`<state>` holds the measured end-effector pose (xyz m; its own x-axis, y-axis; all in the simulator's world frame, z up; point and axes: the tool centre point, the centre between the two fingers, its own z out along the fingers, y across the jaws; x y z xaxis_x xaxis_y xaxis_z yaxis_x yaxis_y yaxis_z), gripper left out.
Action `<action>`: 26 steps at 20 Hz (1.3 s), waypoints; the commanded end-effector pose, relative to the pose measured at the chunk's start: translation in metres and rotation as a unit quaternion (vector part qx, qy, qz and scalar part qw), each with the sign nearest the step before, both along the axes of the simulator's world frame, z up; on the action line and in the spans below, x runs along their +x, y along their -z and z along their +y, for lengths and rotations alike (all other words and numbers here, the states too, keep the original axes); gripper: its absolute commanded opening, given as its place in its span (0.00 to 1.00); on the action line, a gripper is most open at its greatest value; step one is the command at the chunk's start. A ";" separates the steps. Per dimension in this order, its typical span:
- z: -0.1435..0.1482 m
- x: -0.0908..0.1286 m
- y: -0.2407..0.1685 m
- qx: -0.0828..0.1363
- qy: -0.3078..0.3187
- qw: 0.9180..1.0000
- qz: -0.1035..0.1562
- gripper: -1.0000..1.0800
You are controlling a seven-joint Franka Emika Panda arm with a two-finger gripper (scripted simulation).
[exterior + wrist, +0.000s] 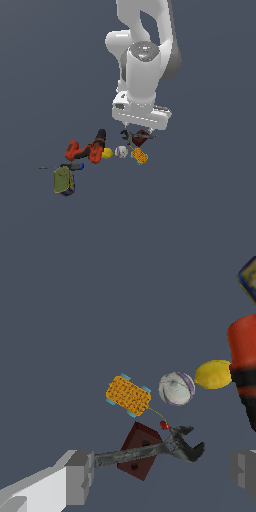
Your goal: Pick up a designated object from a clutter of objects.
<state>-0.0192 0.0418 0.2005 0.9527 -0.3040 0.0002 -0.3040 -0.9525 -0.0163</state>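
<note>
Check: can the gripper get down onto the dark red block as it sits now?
Probably no. The gripper is open, its fingers to either side of the dark red block. A grey adjustable wrench lies across the block. The orange block and white ball sit apart.

The surface (200,210) is one flat, unbroken plane of dark slate blue-grey that fills the exterior view from edge to edge. It carries no seam, grain, pattern or marking, and no edge or horizon shows anywhere, so floor and backdrop cannot be told apart. No walls, windows or furniture appear. The light is soft and even, with only a slight darkening of the ground close under the small items. In the wrist view the same plain ground (75,316) shows in the same uniform slate tone, again smooth and featureless, with no visible lamp, glare or hard-edged shadow.
</note>
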 end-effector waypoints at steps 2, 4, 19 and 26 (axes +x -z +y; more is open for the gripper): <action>0.005 -0.008 0.022 -0.002 0.039 0.999 0.001 0.96; 0.007 -0.014 0.035 -0.002 0.061 0.998 0.001 0.96; 0.022 -0.058 0.108 -0.006 0.201 0.980 0.004 0.96; 0.024 -0.069 0.121 -0.007 0.229 0.973 0.004 0.96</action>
<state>-0.0859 0.0656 0.0812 0.7249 -0.6889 -0.0005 -0.6889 -0.7249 0.0002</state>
